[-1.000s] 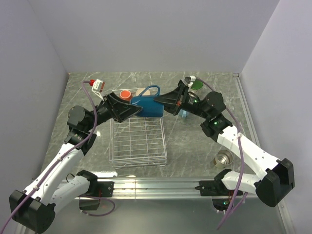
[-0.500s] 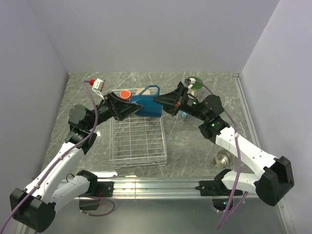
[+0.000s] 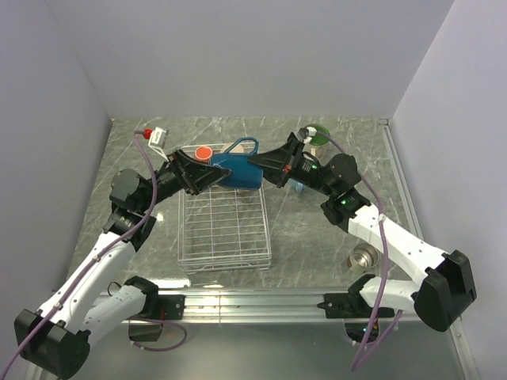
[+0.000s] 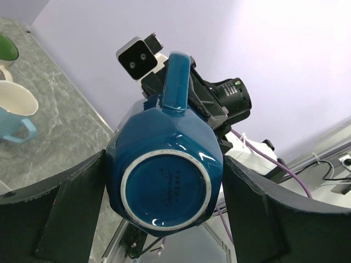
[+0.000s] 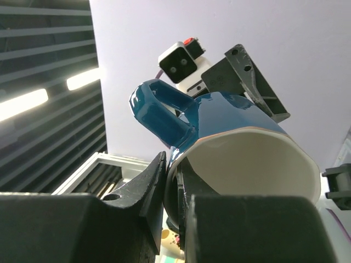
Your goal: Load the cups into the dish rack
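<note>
Two arms of mine meet over the far end of the dish rack (image 3: 226, 237), elbows bent outward, forearms angled in toward each other so the wrists nearly face. Between them hangs the dark blue mug (image 3: 238, 172), lying on its side in the air above the rack's far edge, handle pointing away from my bases.

My right claw (image 3: 257, 161) reaches in from the right and pinches the mug's rim: in the right wrist view one finger (image 5: 148, 186) sits outside the wall by the handle and the other inside the pale mouth, the gap between them narrow and filled by the wall.

My left claw (image 3: 212, 176) comes from the left, spread wide, a dark finger (image 4: 82, 203) on each side of the mug's body, the base facing my left camera. The pads lie right against the glaze or just beside it; I cannot tell whether they press.

The orange-red cup stands in the dish rack, just beyond my left claw; elsewhere on the table (image 3: 333, 229) stand the green-lined cup (image 3: 319, 136) at the far right, the light blue mug (image 3: 298, 186) under my right forearm, and the metallic cup (image 3: 364, 257) near my right base.
</note>
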